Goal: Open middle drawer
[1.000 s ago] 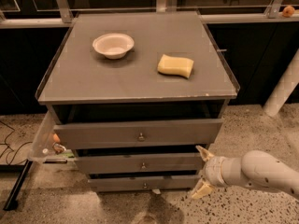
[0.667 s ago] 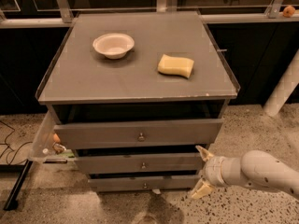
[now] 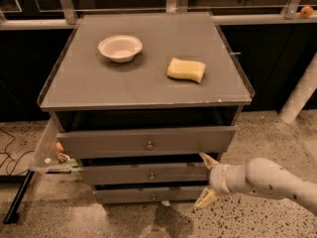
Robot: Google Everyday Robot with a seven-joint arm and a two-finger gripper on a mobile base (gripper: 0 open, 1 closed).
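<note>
The grey cabinet (image 3: 143, 83) has three stacked flat-fronted drawers with small round knobs. The middle drawer (image 3: 119, 174) sits between the wider top drawer (image 3: 109, 143) and the narrower bottom drawer (image 3: 124, 194); its knob (image 3: 152, 175) is at the centre of its front. The top drawer stands out furthest, the middle one a little less. My gripper (image 3: 205, 179) is at the right end of the middle drawer's front, level with it, with its cream fingers (image 3: 206, 159) spread open one above the other and holding nothing.
A white bowl (image 3: 120, 48) and a yellow sponge (image 3: 186, 69) lie on the cabinet top. A clear side pocket (image 3: 49, 150) with small items hangs on the left. A black stand leg (image 3: 17, 197) and cables lie on the speckled floor at left. A white pole (image 3: 299, 95) stands at right.
My gripper has shifted slightly left toward the drawer fronts. The drawers, bowl and sponge have not moved.
</note>
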